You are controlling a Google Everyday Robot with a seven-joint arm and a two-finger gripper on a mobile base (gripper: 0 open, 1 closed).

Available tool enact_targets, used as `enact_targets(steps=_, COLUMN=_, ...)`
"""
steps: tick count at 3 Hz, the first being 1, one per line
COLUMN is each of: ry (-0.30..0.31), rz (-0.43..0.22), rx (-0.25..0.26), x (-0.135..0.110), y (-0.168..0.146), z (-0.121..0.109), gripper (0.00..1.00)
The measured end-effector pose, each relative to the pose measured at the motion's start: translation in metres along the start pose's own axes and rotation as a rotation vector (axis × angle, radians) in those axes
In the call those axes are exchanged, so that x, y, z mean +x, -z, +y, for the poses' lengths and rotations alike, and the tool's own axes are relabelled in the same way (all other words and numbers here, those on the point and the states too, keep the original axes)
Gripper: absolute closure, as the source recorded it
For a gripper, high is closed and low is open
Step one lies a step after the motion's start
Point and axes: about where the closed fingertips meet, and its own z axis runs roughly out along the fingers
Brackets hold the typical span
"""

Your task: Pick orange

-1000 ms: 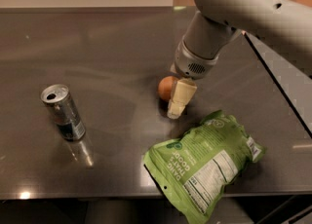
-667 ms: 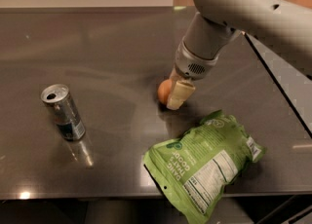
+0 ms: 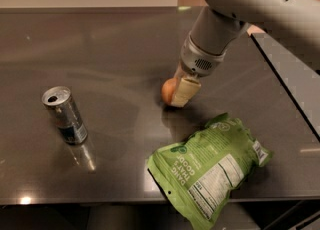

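Observation:
The orange (image 3: 168, 90) is a small round fruit on the dark table (image 3: 115, 49), right of centre. My gripper (image 3: 176, 97) comes down on it from the upper right on the white arm. A cream finger (image 3: 184, 93) presses against the orange's right front side, while the other finger is hidden behind the fruit. The gripper looks shut on the orange, which sits at or just above the table surface.
An open silver drink can (image 3: 65, 115) stands at the left. A green snack bag (image 3: 214, 163) lies at the front right, close below the gripper. The table's front edge (image 3: 100, 201) and right edge (image 3: 287, 89) are near.
The near finger has moved in against the orange, covering more of it. The orange has not visibly shifted. The can and bag have not moved.

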Motion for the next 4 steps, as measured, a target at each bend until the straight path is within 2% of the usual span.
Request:
enact_targets(steps=1, ry=0.010, rz=-0.030, rx=-0.003, x=-0.006, y=0.026, z=0.000, gripper=1.00)
enact_targets(steps=2, ry=0.038, rz=-0.073, rx=0.000, x=-0.016, y=0.059, z=0.004, gripper=1.00)
enact_targets(steps=3, ry=0.079, rz=-0.139, rx=0.038, x=-0.029, y=0.107, z=0.000, gripper=1.00)
enact_targets(steps=4, ry=0.079, rz=-0.139, rx=0.038, x=-0.029, y=0.107, z=0.000, gripper=1.00)
